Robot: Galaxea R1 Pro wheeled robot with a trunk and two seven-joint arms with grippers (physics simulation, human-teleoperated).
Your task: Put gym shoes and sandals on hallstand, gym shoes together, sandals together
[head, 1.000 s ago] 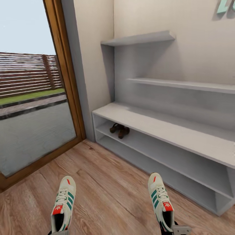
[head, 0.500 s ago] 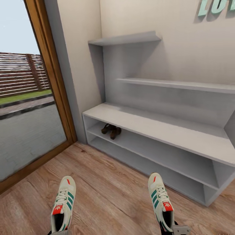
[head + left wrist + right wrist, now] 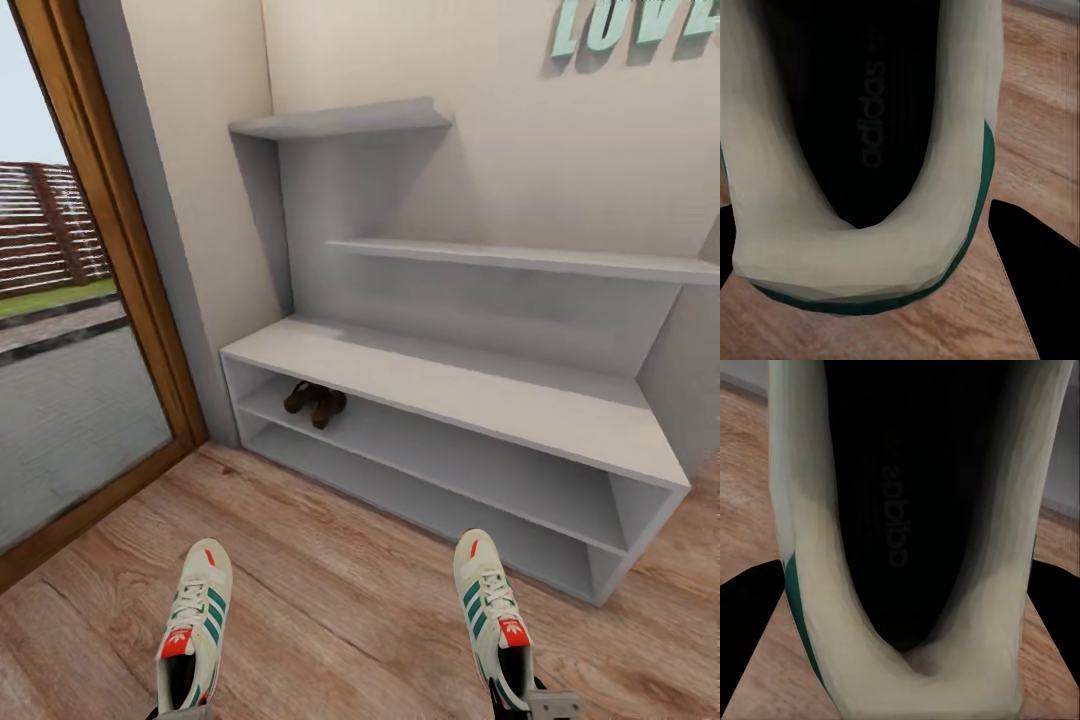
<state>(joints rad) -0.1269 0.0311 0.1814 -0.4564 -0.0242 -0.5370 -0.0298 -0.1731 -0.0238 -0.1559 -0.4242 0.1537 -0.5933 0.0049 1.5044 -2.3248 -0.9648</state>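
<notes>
Each gripper pinches the heel of a white lace-up sneaker with green stripes, left one [image 3: 193, 638], right one [image 3: 493, 620], above the wood floor [image 3: 340, 560]

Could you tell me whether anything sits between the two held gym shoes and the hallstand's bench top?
Nothing visible does: only bare corridor floor lies between the left gym shoe, the right gym shoe and the hallstand. The sandals sit on its upper open shelf.

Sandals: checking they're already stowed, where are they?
In the head view, the sandals sit together on the hallstand's upper open shelf row, near its left end.
</notes>
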